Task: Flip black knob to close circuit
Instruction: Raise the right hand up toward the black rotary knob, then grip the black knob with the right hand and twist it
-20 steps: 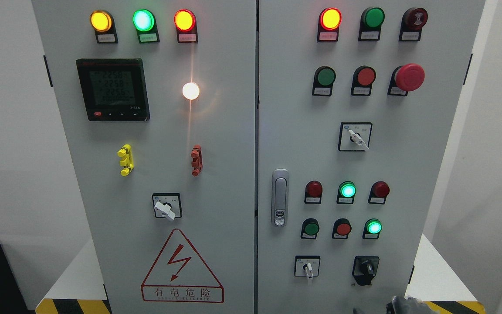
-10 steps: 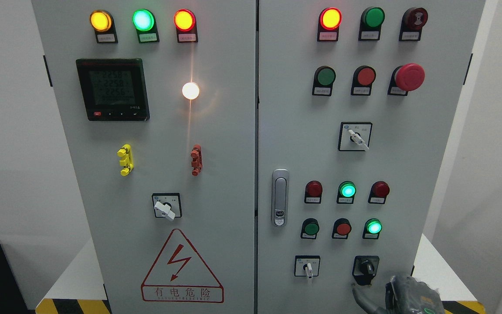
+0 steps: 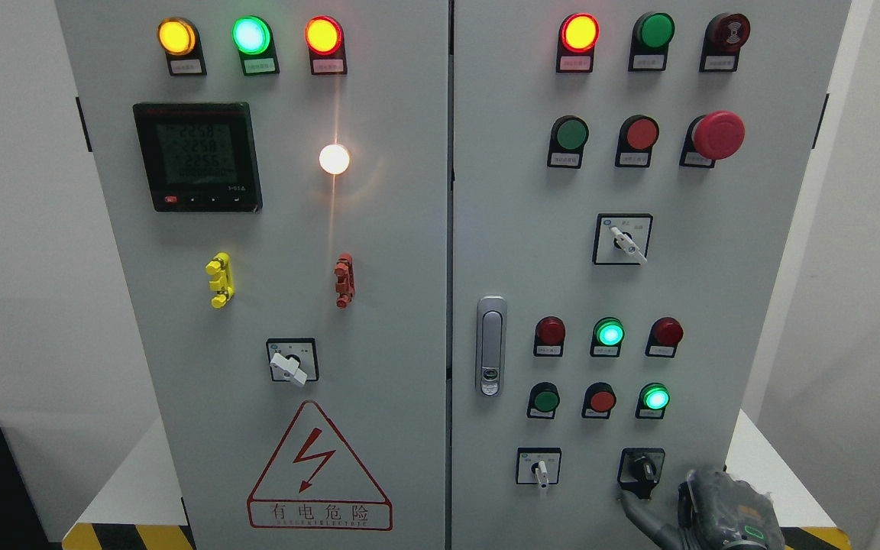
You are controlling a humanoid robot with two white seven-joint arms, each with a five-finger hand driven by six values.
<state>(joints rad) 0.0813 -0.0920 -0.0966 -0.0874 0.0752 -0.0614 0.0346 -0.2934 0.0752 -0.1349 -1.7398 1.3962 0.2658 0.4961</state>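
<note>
My right hand [image 3: 703,508] comes in at the bottom right corner of the head view, wrapped in a dark grey glove, with one long finger [image 3: 642,516] stretched up and to the left while the rest of the hand bunches behind it; it grips nothing. The tip of that finger lies just under the black knob [image 3: 642,470], at the lower edge of its black housing, and I cannot tell whether it touches. The black knob sits low on the right door of the grey cabinet [image 3: 486,191], its grip pointing roughly upward. Just left of the black knob is a small selector switch [image 3: 538,467] with a white lever hanging down. Above the black knob runs a row of three round buttons, the rightmost a lit green lamp [image 3: 655,398], and above that row another lit green lamp [image 3: 609,333] stands between two dark red ones. Further up from the black knob is a second selector [image 3: 622,239], then a big red mushroom button [image 3: 717,135]. Left of the black knob, near the door seam, is a silver door handle [image 3: 491,346]. Far left of the black knob, on the other door, are a red warning triangle [image 3: 320,467] and a dark meter display [image 3: 197,156].
</note>
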